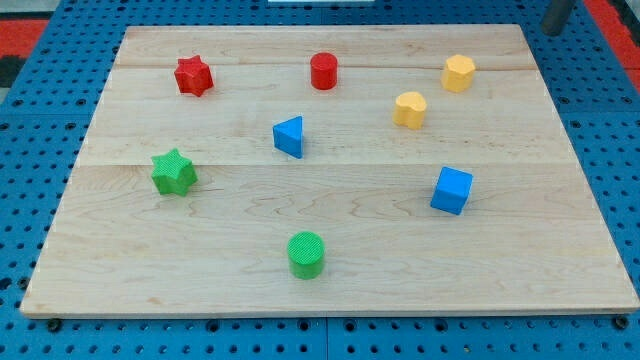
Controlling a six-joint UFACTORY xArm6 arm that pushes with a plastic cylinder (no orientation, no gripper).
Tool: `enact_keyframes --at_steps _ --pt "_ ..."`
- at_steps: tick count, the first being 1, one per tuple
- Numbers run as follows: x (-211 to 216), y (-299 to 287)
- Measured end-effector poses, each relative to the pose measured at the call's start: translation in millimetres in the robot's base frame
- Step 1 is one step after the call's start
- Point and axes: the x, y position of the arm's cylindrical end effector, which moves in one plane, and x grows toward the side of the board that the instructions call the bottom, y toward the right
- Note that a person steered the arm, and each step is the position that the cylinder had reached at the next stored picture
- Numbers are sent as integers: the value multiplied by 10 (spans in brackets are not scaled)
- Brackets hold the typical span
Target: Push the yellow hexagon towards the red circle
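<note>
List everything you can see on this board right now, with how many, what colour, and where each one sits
red star: 1, red, top left of the view
red circle: 1, red, top centre
yellow hexagon: 1, yellow, top right
yellow heart: 1, yellow, just below-left of the hexagon, apart from it
blue triangle: 1, blue, centre, below the red circle
green star: 1, green, left side, mid-height
blue cube: 1, blue, right side, lower half
green circle: 1, green, bottom centre
wooden board: 1, pale wood, on a blue perforated surface
rod: 1, dark, top right corner beyond the board; my tip itself cannot be made out
</note>
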Motion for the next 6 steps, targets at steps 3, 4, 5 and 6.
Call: enact_keyframes --at_steps 3,4,5,6 --pt "685 -1242" --pt "703 -1635" --pt "752 -1128" --pt "1052 -1725"
